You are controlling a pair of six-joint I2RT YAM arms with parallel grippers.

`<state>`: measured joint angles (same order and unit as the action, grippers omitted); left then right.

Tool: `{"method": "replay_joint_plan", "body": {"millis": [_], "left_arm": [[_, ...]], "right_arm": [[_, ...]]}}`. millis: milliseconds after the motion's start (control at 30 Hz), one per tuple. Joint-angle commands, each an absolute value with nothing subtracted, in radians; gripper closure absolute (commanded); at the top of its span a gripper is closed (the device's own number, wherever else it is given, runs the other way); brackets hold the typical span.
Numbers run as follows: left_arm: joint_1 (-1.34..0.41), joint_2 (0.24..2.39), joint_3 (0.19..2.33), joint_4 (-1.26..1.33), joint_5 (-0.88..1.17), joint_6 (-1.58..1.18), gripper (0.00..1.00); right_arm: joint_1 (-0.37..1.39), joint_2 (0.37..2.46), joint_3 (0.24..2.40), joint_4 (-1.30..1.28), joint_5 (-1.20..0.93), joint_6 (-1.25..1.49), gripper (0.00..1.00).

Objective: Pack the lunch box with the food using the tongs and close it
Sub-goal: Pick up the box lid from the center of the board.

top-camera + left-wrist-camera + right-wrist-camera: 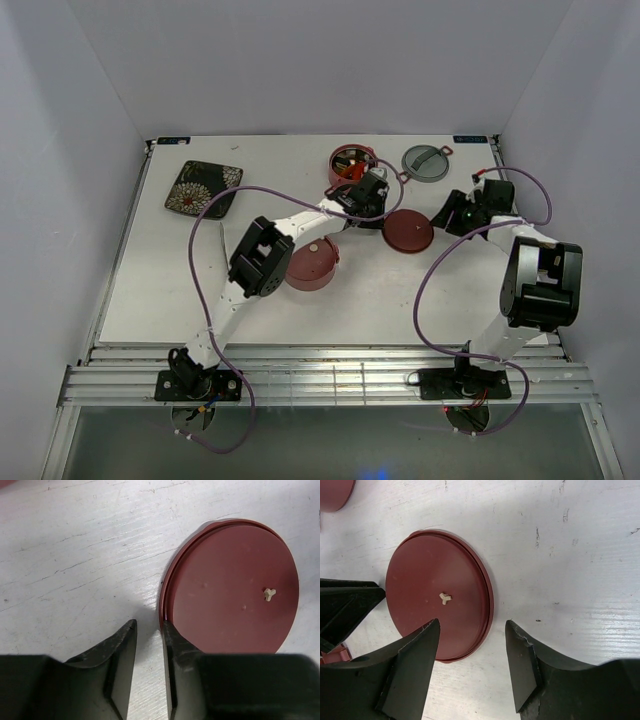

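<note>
Left tool (149,625) narrowly apart beside red disc lid (230,590), right tool (472,624) apart over it

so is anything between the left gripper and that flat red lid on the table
Nothing visible: the left gripper is right at the rim of the lid. The right gripper is at the opposite edge, not in between.

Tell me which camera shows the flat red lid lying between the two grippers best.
The right wrist view: the red lid is large and close, with its rim and pale centre mark clear and only its lower edge hidden. In the left wrist view the lid is also close, its lower part hidden. The top view shows the lid small.
</note>
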<state>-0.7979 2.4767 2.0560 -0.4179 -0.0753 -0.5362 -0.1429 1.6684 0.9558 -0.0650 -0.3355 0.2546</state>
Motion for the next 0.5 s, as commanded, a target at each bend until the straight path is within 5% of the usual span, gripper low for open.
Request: {"method": "replay_joint_plan", "body": {"millis": [0,467], "left_arm": [[-0.799,2.500,2.082,-0.463,-0.083,-0.545,0.64],[-0.810,2.530,2.131,-0.545,-0.143,-0.497,0.92]], "right_arm": [[-0.149,1.671,0.988,-0.060,-0.344,0.255,0.39],[-0.156,1.689,0.974,-0.040,-0.370,0.262,0.43]]}}
